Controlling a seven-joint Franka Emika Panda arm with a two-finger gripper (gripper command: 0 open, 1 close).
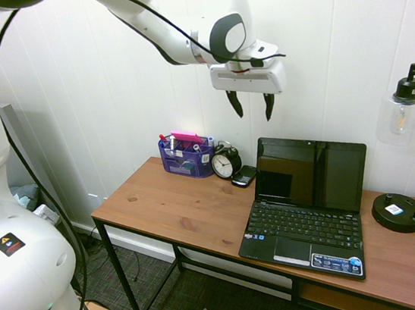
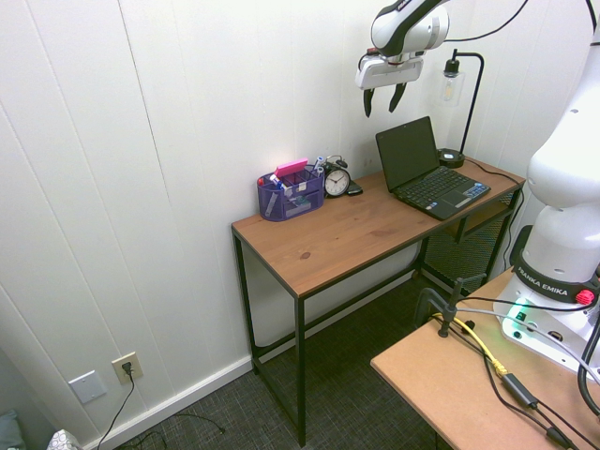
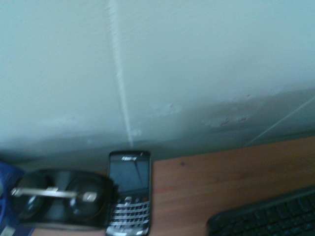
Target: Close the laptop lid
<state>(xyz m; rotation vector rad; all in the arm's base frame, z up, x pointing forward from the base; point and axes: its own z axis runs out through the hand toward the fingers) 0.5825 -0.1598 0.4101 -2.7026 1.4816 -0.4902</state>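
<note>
"Where does the job stand?"

"The desk (image 1: 172, 205) carries the laptop (image 1: 305, 241) — base flat, near the lamp (image 1: 399, 212)."

"And its lid?"

"The laptop lid (image 1: 280, 180) stands raised at the base's wall-side edge, so the closing itself is all left to do."

"The pincer (image 1: 253, 109)?"

"Open and empty, above the lid, touching nothing. Smallest is the phone (image 1: 244, 176) — beside the lid, no part of this."
</note>
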